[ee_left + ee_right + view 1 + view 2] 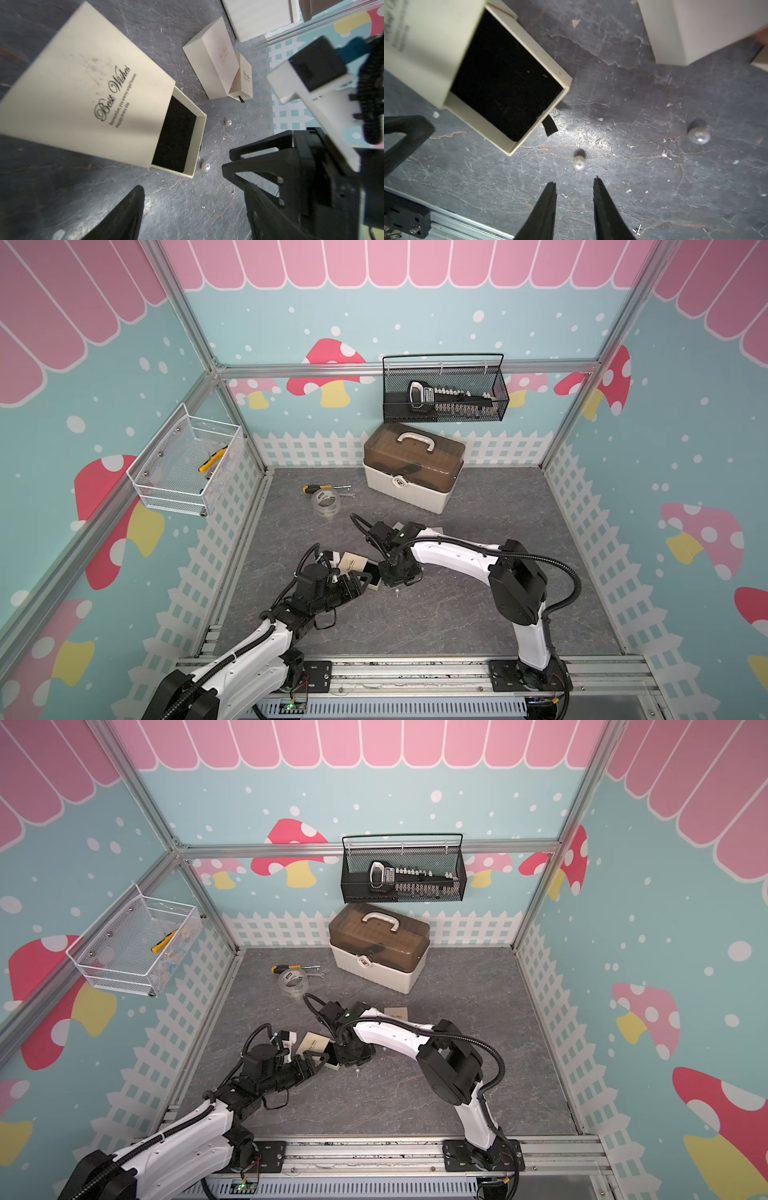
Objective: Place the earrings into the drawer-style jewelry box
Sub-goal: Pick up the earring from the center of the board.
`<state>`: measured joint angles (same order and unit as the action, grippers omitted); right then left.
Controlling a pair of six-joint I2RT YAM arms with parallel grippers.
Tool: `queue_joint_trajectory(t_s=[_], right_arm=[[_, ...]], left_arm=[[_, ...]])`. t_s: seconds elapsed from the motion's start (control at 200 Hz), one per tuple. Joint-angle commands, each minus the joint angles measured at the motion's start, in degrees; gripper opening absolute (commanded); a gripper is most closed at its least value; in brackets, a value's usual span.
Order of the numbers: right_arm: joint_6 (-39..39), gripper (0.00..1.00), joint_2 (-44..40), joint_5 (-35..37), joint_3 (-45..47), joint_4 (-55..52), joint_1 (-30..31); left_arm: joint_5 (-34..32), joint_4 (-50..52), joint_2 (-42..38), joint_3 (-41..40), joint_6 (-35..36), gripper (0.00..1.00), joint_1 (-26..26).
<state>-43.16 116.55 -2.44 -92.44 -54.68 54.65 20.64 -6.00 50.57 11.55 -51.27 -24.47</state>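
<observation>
Earrings (579,162) on bare floor (654,197) beside drawer rim (477,122); right claw (575,181) narrow, left claw (368,577) wide, both empty.

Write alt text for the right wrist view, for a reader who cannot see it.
The right gripper, open and empty, points at a pearl earring lying on the grey tabletop beside the empty, black-lined drawer pulled out of the cream jewelry box. A second pearl earring lies farther off, also on the tabletop.

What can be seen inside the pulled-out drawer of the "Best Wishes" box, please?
Only black lining shows in the open part of the drawer; no earring is in it. The earrings lie outside on the table. The part under the sleeve is hidden.
</observation>
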Motion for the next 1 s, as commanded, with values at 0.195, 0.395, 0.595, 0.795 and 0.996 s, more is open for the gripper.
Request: queue_joint_trajectory(t_s=[0.195,0.395,0.595,0.795,0.996], right_arm=[[-2.37,0.32,4.38,-5.23,-2.92,-4.3,-1.65],[-2.03,0.32,5.24,-6.37,-2.96,-4.13,-2.82],[-1.49,0.32,5.52,-7.76,-2.88,-3.86,-3.28],[-1.31,0.32,6.18,-8.8,-2.65,-3.77,-3.26],[-1.05,0.32,6.84,-9.34,-2.78,-3.76,-3.24]], left_arm=[[4.5,-4.17,3.68,-0.57,0.0,0.76,0.3],[5.39,-8.02,7.35,-0.93,-0.33,0.74,-1.48],[5.1,-9.74,9.55,-0.57,0.09,0.74,-2.68],[5.25,-9.47,9.68,-0.13,0.72,0.74,-2.95],[6.02,-9.82,9.76,-0.2,1.65,0.74,-3.12]])
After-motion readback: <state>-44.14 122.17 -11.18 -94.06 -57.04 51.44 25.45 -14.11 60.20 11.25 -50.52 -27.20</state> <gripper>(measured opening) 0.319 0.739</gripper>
